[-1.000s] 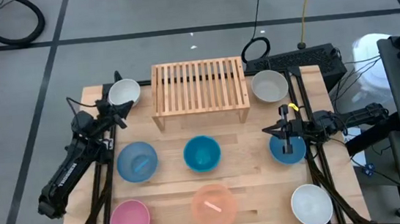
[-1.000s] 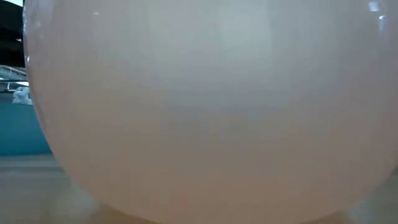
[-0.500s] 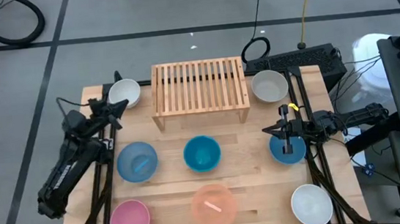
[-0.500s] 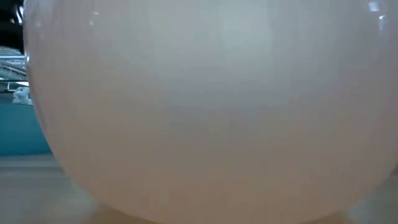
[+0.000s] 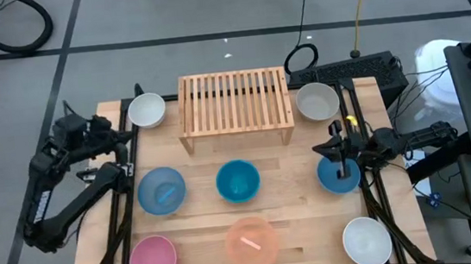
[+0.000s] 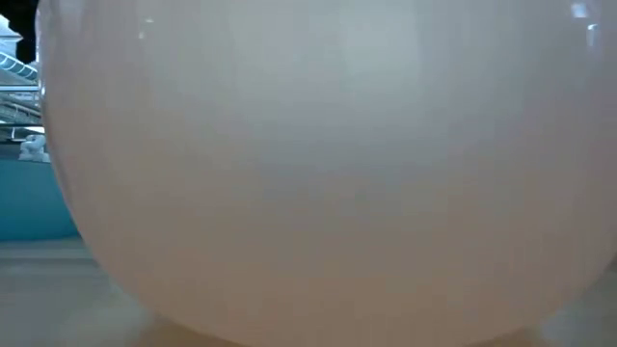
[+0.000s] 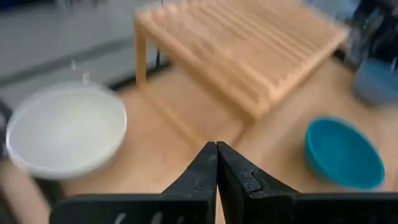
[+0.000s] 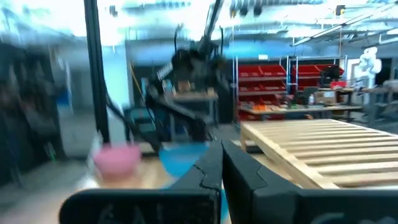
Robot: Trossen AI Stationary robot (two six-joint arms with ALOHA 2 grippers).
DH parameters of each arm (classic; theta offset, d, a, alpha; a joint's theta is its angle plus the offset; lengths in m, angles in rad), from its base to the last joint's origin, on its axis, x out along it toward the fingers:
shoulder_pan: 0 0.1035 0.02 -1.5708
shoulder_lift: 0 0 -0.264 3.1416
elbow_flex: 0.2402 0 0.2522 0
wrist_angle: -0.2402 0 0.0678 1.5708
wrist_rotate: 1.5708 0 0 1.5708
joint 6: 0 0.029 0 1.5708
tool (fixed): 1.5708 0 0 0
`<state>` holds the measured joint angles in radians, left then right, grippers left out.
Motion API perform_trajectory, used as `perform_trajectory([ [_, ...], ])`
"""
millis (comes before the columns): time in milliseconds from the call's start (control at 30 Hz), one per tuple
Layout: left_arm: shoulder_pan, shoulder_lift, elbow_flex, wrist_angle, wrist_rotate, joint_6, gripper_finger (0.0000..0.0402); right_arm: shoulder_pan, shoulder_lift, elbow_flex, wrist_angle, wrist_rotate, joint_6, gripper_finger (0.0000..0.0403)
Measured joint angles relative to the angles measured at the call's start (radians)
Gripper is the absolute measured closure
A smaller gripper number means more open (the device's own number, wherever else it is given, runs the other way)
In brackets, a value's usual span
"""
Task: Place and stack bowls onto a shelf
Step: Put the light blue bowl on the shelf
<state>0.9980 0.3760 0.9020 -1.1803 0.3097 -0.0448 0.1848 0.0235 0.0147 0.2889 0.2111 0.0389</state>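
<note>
The shelf point(image 5: 235, 106) stands at the table's far middle, its slatted top bare. Bowls sit apart on the table: white point(image 5: 146, 111), pale grey-white point(image 5: 317, 102), light blue point(image 5: 161, 191), teal point(image 5: 238, 181), blue point(image 5: 341, 176), pink point(image 5: 153, 259), peach point(image 5: 250, 241) and white point(image 5: 366, 241). My left gripper point(image 5: 125, 134) hangs shut in the air near the far left white bowl point(image 7: 65, 134), holding nothing. My right gripper point(image 5: 315, 150) is shut beside the blue bowl's far-left rim, also holding nothing. In the low view the peach bowl point(image 6: 318, 173) hides nearly everything.
A dark box point(image 5: 351, 73) and a cable loop point(image 5: 301, 58) lie behind the far right corner. Arm frames run along both side edges of the table point(image 5: 300, 221). The gaps between the bowls are bare wood.
My left gripper has risen and drawn back toward the table's left edge, away from the far left white bowl, tipping up from pointing steeply down. It has stayed shut. No bowl has moved.
</note>
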Motion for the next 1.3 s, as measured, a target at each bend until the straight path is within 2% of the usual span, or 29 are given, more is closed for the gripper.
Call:
perform_trajectory([
  [100,0.000,0.076,0.038,-0.128,0.000,-0.022,0.0394,0.000,0.000,0.000,0.062,-0.001,0.055,0.0403],
  [267,0.000,0.174,0.042,-0.238,0.002,-0.040,0.0394,0.000,0.000,0.000,0.103,-0.002,0.012,0.0403],
  [500,0.000,0.288,0.042,-0.247,0.056,-0.036,0.0393,0.000,0.000,0.000,0.104,-0.002,-0.006,0.0403],
  [633,0.000,0.335,0.042,-0.247,0.077,-0.039,0.0373,0.000,0.000,0.000,0.104,-0.002,-0.006,0.0403],
  [800,0.000,0.370,0.042,-0.245,0.129,-0.065,0.0346,0.000,0.000,0.000,0.104,-0.002,-0.006,0.0403],
  [967,-0.018,0.383,0.042,-0.247,0.177,-0.065,0.0340,0.000,0.000,0.000,0.104,-0.002,-0.006,0.0403],
  [1067,-0.054,0.383,0.042,-0.248,0.181,-0.040,0.0339,0.000,0.000,0.000,0.104,-0.002,-0.006,0.0403],
  [1167,-0.109,0.383,0.042,-0.271,0.183,0.056,0.0339,0.000,0.000,0.000,0.103,-0.002,-0.006,0.0403],
  [1300,-0.172,0.383,0.042,-0.266,0.179,0.029,0.0339,0.000,0.000,0.000,0.104,-0.002,-0.006,0.0403],
])
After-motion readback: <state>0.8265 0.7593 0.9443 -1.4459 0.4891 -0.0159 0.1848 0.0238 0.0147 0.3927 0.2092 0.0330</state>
